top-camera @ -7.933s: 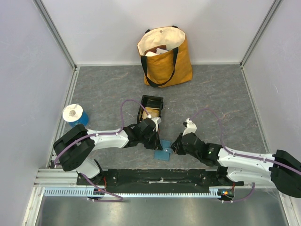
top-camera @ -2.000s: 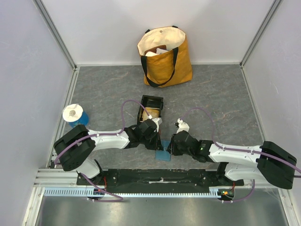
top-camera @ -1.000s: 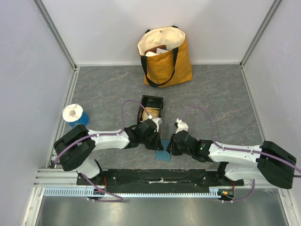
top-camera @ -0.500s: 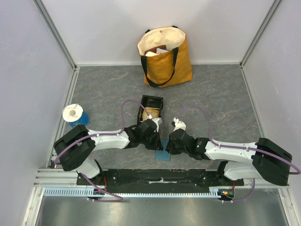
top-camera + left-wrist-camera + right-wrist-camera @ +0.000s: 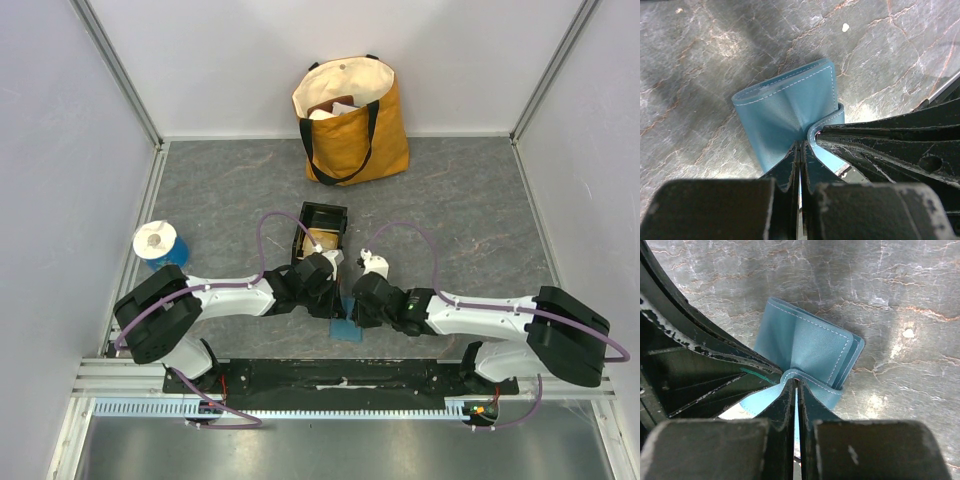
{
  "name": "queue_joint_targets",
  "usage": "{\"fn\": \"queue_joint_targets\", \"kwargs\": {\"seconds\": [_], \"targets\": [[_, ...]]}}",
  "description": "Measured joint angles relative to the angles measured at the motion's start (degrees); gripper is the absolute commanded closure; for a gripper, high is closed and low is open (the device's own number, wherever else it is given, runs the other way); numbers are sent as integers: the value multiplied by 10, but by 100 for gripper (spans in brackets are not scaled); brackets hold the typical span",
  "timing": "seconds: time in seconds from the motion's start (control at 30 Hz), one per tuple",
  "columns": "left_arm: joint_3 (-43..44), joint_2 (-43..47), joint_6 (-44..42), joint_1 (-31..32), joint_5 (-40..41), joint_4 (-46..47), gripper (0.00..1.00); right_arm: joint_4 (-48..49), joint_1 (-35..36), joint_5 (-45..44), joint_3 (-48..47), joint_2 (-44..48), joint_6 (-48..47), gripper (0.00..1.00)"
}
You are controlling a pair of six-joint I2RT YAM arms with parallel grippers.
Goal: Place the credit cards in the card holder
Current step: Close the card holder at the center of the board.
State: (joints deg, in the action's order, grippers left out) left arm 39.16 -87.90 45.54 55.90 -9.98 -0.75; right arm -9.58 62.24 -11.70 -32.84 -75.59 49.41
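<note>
Card holder [image 5: 347, 328] (teal, at 6 o'clock of the black tray [image 5: 322, 232]) lies between two arms stretched low toward each other. At its fingertips the left gripper [image 5: 800, 149] touches one leaf and the right gripper [image 5: 795, 384] pinches another. Since a second ago the right arm has slid toward 9 o'clock, jaws narrowing.

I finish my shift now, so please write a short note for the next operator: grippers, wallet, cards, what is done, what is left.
Left gripper: shut, tips against one leaf of the wallet.
Right gripper: shut on its other flap.
Wallet: folded, between the arms.
Cards: one tan card shows in the black tray.
Done: both grippers touch the wallet.
Left: open it, put cards in.
</note>
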Motion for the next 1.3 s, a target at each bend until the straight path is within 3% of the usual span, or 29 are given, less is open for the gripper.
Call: {"fn": "queue_joint_targets", "kwargs": {"seconds": [0.17,0.43,0.67,0.87,1.03,1.3], "targets": [[0,3,0,0,6,-4,98,-5,7,-12,-8,-11,2,97],[-3,11,0,2,15,-6,97,-9,13,-33,-8,0,5,82],[-5,29,0,5,50,-24,96,-10,13,-34,-11,-2,-15,79],[-12,56,0,5,75,-39,89,-8,10,-34,-27,-20,-53,76],[-13,61,1,5,96,-49,87,-20,9,-45,-26,-3,-64,59],[-15,47,2,5,99,-53,86,-30,-1,-77,-3,63,-51,50]]}}
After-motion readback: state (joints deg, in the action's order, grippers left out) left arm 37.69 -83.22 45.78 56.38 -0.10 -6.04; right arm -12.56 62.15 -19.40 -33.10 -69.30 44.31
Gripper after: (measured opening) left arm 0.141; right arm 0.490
